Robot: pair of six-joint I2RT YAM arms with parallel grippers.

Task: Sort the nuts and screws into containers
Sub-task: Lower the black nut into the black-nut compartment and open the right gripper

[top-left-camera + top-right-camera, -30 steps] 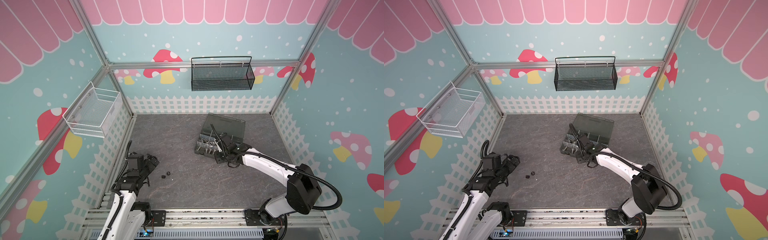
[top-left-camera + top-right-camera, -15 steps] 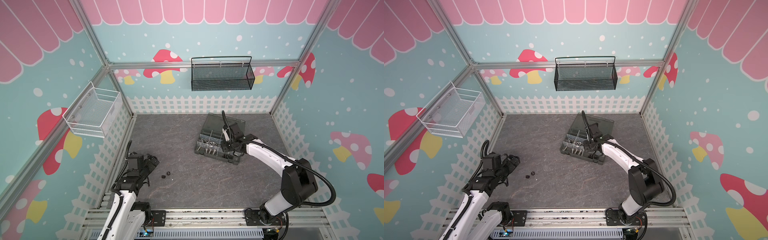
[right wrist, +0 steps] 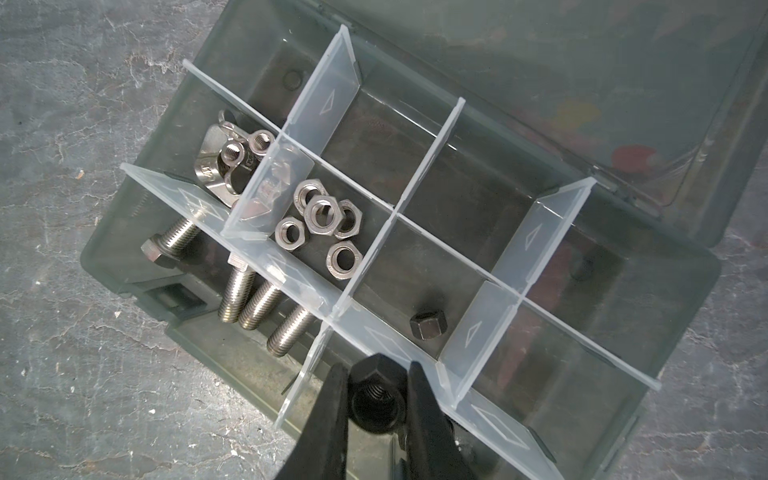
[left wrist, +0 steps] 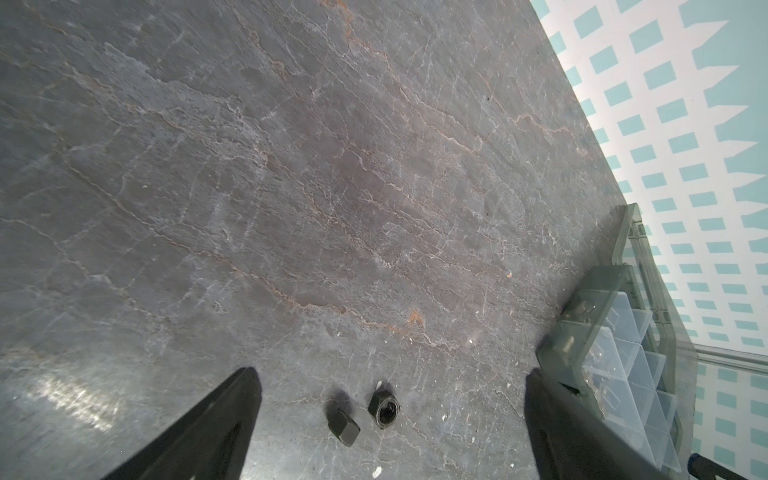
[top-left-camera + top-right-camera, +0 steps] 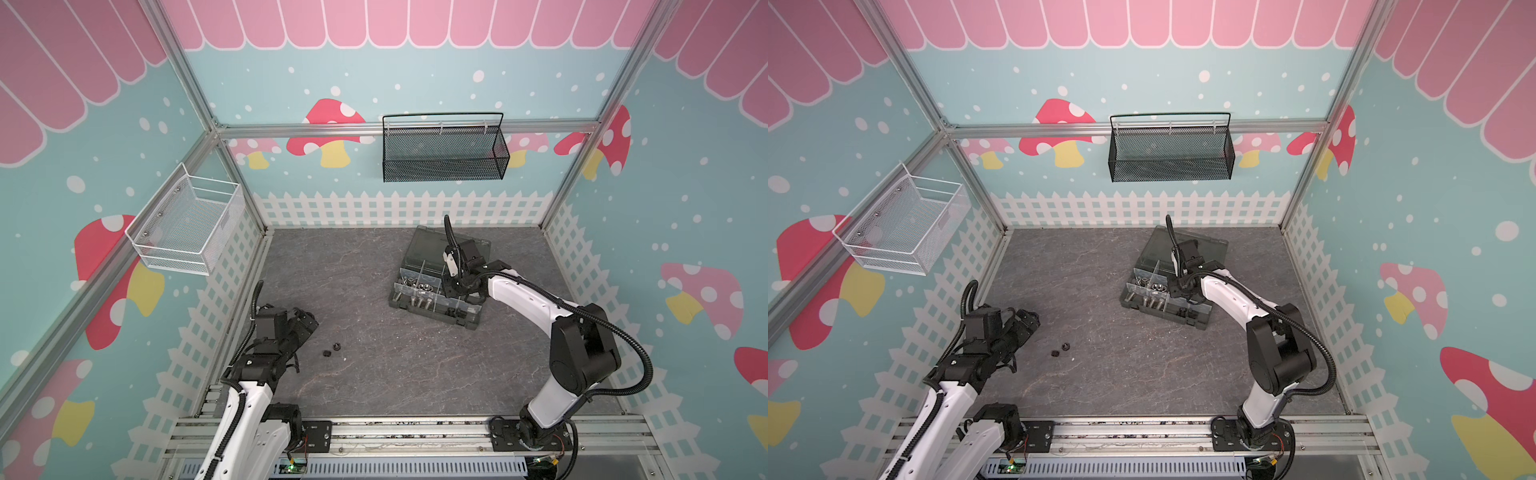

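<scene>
Grips a black metal hex nut [image 3: 376,401] in the clenched right claw [image 3: 377,372], over the dark grey plastic organiser box [image 5: 432,316], toward the far edge of the stone-patterned surface [image 5: 395,374]. Holds the left claw [image 4: 391,372] released wide, near two black hex nuts [image 4: 384,409] by the left edge.

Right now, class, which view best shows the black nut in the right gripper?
The right wrist view: the black nut sits close up in the right gripper, threaded hole visible. In both top views the gripper hides it; the left wrist view does not show it.
</scene>
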